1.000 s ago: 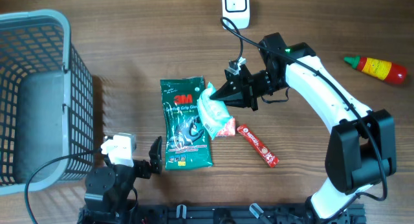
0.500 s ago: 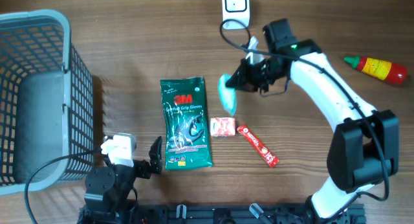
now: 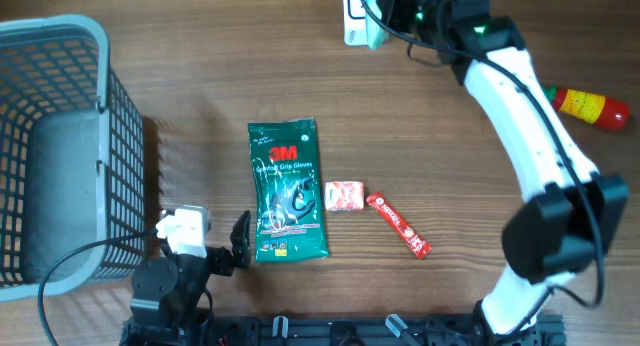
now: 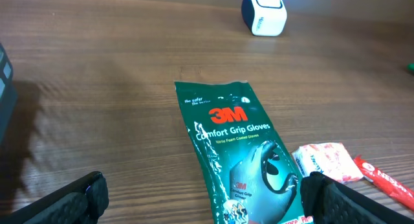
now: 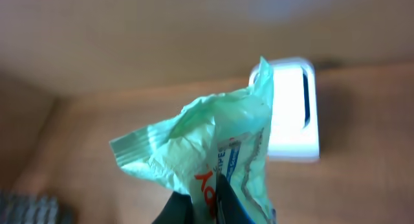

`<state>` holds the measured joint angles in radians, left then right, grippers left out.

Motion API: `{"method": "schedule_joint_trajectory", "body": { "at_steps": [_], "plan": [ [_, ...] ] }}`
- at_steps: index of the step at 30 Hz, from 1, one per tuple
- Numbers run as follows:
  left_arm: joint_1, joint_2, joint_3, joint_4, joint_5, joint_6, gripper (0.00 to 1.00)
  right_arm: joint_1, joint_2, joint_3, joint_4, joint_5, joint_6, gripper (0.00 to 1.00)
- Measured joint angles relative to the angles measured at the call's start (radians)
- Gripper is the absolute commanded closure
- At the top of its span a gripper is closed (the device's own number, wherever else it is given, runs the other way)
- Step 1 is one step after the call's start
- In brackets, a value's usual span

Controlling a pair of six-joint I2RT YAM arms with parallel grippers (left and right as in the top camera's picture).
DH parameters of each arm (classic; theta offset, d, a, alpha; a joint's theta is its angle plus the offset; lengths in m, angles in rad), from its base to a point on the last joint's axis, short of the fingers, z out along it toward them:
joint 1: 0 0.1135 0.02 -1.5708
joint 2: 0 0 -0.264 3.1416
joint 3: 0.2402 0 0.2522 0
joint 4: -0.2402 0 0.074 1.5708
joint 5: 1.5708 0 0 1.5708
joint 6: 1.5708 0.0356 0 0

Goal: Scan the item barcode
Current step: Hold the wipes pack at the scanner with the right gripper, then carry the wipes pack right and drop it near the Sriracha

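At far left we see the basket (image 3: 60, 146) on the table (image 3: 200, 76). The left gripper (image 4: 204, 185) hovers above the table at the near edge, jaws spread wide and holding nothing. Just ahead of it lies the gloves pack (image 3: 287, 191), flat and face up. Beside that is a small pink packet (image 3: 344, 195), then a red stick (image 3: 398, 224).

At the far edge stands the white scanner (image 3: 360, 11). The right gripper (image 5: 207, 201) is raised in front of it and clamped on the wrapper (image 5: 213, 153), pinching its lower edge. We make the wrapper out as mint green, thin and heavily crinkled. It has a crimped seal along one end and a paler panel with red and blue print too blurred to read. Its upper corner overlaps the scanner's face in the right wrist view; whether they touch we cannot tell. A red bottle (image 3: 585, 104) lies at far right.
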<state>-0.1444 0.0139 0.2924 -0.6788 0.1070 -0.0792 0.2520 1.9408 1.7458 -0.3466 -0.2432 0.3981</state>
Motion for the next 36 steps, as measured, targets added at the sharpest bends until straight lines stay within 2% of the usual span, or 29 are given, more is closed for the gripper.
{"method": "schedule_joint_trajectory", "body": {
  "at_steps": [3,8,14,17,22,26,28,31,36],
  "plan": [
    [0.000,0.000,0.000,0.000,0.000,0.000,0.00,0.006,0.141,0.019,0.150,0.080,-0.003,0.95],
    [0.000,0.000,0.000,0.001,0.000,0.000,0.00,0.053,0.333,0.106,0.247,0.244,-0.055,0.95],
    [0.000,0.000,0.000,0.001,0.000,0.000,0.00,0.127,0.354,0.195,0.272,0.392,-0.090,0.95],
    [0.000,0.000,0.000,0.000,0.000,0.000,0.00,0.123,0.354,0.223,0.096,0.446,-0.089,0.95],
    [0.000,0.000,0.000,0.001,0.000,0.000,0.00,0.069,0.253,0.241,-0.315,0.621,-0.042,0.96],
    [0.000,0.000,0.000,0.001,0.000,0.000,0.00,-0.057,0.129,0.272,-0.605,0.745,0.099,0.95],
    [0.000,0.000,0.000,0.000,0.000,0.000,0.00,-0.198,0.097,0.278,-0.755,0.789,0.214,0.95],
    [0.000,0.000,0.000,0.001,0.000,0.000,0.00,-0.352,0.098,0.227,-0.831,0.809,0.328,0.96],
    [0.000,0.000,0.000,0.001,0.000,0.000,0.00,-0.636,0.104,0.005,-0.854,0.824,0.544,0.96]
  ]
}}
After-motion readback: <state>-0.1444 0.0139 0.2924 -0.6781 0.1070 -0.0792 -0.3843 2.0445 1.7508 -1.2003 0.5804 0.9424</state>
